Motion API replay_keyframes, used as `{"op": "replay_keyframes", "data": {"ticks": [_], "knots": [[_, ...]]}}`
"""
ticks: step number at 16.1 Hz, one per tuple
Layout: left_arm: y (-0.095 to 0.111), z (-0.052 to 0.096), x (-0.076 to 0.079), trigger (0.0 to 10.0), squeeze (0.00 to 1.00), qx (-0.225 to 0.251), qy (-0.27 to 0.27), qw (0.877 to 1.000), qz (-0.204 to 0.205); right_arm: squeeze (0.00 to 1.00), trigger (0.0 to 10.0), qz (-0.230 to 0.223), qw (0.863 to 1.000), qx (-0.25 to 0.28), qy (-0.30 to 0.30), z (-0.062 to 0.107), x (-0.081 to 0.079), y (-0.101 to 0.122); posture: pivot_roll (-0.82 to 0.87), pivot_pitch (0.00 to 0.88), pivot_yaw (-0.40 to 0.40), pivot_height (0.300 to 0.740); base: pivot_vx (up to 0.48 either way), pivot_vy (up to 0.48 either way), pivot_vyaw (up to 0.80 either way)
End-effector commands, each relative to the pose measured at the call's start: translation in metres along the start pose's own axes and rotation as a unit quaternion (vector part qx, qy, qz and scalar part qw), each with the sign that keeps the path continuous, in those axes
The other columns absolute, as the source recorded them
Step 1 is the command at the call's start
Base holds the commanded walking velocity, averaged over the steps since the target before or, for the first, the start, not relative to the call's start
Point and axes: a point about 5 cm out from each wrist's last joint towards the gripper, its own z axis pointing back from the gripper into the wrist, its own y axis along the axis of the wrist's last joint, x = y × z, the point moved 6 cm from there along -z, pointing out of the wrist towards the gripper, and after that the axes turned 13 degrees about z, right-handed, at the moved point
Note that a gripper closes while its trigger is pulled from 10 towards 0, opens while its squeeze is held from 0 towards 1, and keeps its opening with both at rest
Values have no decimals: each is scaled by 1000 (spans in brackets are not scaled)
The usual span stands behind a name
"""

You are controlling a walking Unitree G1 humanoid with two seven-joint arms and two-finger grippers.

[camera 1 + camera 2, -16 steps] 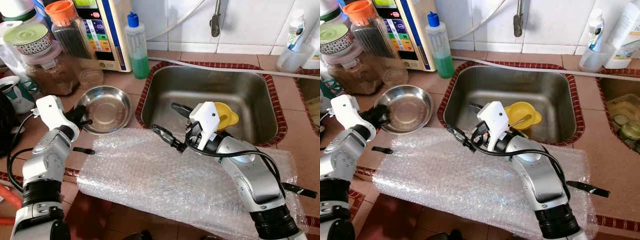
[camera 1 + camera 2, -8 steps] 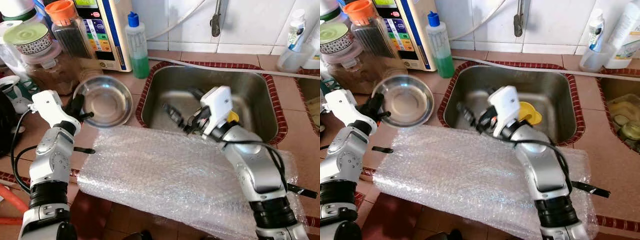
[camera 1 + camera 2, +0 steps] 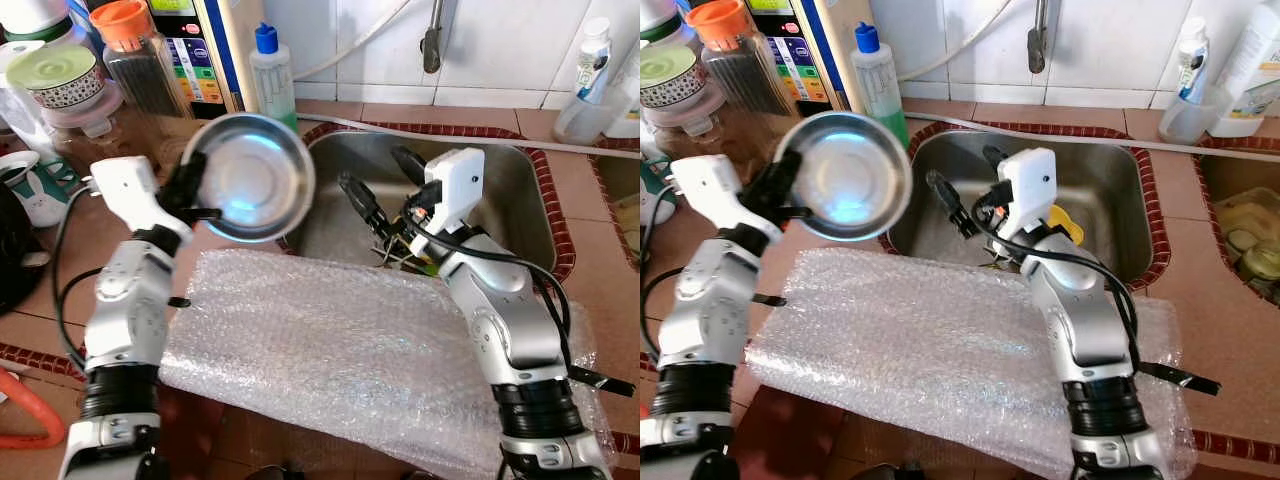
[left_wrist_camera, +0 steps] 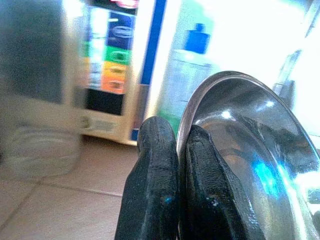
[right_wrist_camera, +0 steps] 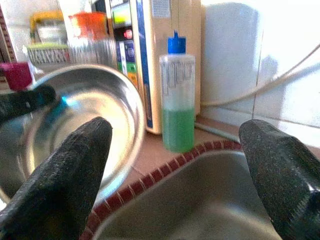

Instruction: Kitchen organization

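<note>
Glossy steel bowl (image 3: 255, 178), brushed metal sink (image 3: 500, 200), clear bubble wrap (image 3: 340, 350).

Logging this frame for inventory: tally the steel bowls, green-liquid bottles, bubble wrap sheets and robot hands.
Steel bowl: 1
Green-liquid bottle: 1
Bubble wrap sheet: 1
Robot hands: 2, left hand gripping the bowl's rim, right hand open
Total: 5

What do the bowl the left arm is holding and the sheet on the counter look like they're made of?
The bowl looks like polished stainless steel: silvery, with mirror-like glare. The sheet looks like clear plastic bubble wrap: see-through, with rows of small bubbles.
</note>
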Motion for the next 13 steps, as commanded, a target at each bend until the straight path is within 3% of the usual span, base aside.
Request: {"op": "replay_keyframes", "data": {"ticks": [1, 6, 9, 10, 11, 13], "knots": [[3, 1, 10, 0, 0, 7, -22, 1000, -20, 0, 10000, -14, 1000, 8, 1, -5, -1, 6, -168, 139, 116, 740, 0, 0, 0], [-3, -5, 41, 0, 0, 7, -74, 997, -13, 0, 10000, -52, 999, 9, -2, -18, -11, 7, -169, 134, 116, 740, 0, 0, 0], [0, -5, 51, 0, 0, 16, -91, 996, -14, 0, 10000, -68, 997, -28, -39, -27, -12, -7, -165, 131, 114, 740, 0, 0, 0], [1, -5, 52, 0, 0, 19, -92, 996, -12, 0, 1882, -79, 995, -35, -49, -29, -11, -10, -164, 131, 112, 740, 0, 0, 0], [2, -5, 54, 0, 0, 21, -94, 995, -10, 0, 0, -86, 995, -36, -47, -30, -12, -11, -163, 130, 112, 740, 0, 0, 0], [2, -4, 58, 0, 0, 23, -100, 995, -10, 0, 0, -90, 994, -39, -47, -33, -14, -12, -163, 131, 110, 740, 0, 0, 0]]}}
